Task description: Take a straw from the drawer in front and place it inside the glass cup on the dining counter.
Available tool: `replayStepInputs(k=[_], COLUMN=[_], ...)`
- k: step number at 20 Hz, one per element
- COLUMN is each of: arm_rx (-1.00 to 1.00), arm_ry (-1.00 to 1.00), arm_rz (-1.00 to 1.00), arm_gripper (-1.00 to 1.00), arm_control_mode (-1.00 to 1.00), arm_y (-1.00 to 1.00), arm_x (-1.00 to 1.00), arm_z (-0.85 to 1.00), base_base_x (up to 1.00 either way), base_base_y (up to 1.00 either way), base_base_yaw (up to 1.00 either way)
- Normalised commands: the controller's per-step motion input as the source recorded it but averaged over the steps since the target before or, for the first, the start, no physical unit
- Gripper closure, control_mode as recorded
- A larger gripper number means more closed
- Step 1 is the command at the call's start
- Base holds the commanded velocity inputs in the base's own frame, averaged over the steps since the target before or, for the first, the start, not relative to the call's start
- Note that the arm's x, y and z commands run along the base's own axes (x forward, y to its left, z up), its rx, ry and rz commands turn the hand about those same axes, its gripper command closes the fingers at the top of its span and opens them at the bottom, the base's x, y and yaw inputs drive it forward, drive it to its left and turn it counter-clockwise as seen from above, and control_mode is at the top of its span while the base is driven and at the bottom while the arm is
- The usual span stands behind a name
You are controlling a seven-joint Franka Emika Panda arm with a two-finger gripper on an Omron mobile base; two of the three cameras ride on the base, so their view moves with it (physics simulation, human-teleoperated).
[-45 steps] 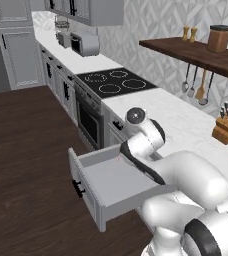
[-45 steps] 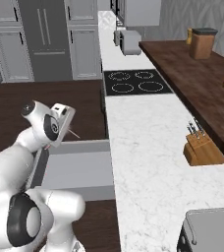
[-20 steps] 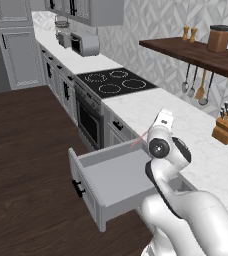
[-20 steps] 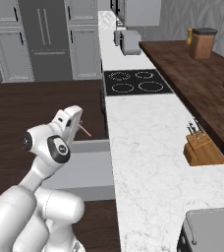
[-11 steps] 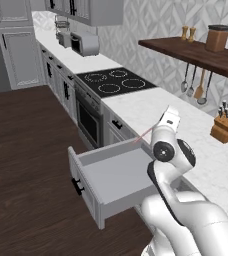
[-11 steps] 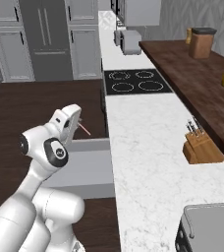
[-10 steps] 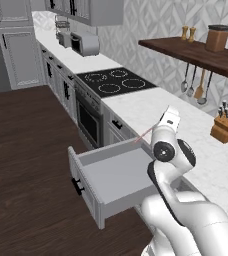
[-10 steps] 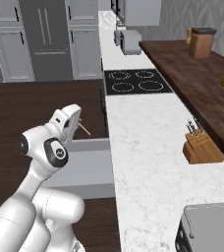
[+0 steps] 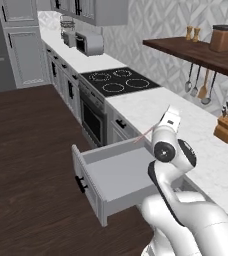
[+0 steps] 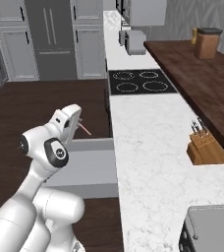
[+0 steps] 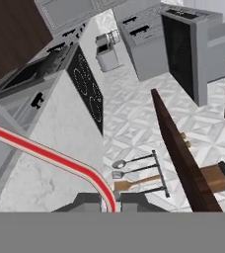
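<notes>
The gripper (image 11: 109, 201) is clenched on the pink straw (image 11: 50, 156), holding it up above the open drawer (image 9: 117, 176), beside the edge of the white kitchen counter (image 10: 146, 147).

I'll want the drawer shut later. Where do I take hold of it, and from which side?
Take the black bar handle on the front of the drawer, coming straight at it from the floor side. The drawer stands open with its front facing the room, and the bar sticks out from the panel, so the jaws can close across it. The gripper holds the straw now.
</notes>
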Motion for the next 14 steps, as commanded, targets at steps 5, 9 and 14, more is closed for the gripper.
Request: replayStepInputs(k=[5, 9, 14], arm_rx=[0.0, 0.0, 0.0], arm_ry=[0.0, 0.0, 0.0], arm_rz=[0.0, 0.0, 0.0], arm_gripper=[1.0, 1.0, 1.0], arm_control_mode=[1.0, 1.0, 1.0], arm_y=[0.0, 0.0, 0.0], arm_x=[0.0, 0.0, 0.0], arm_z=[0.0, 0.0, 0.0], base_base_x=[-0.63, -0.57, -0.84], base_base_y=[0.04, 0.17, 0.56], base_base_yaw=[-0.42, -0.58, -0.62])
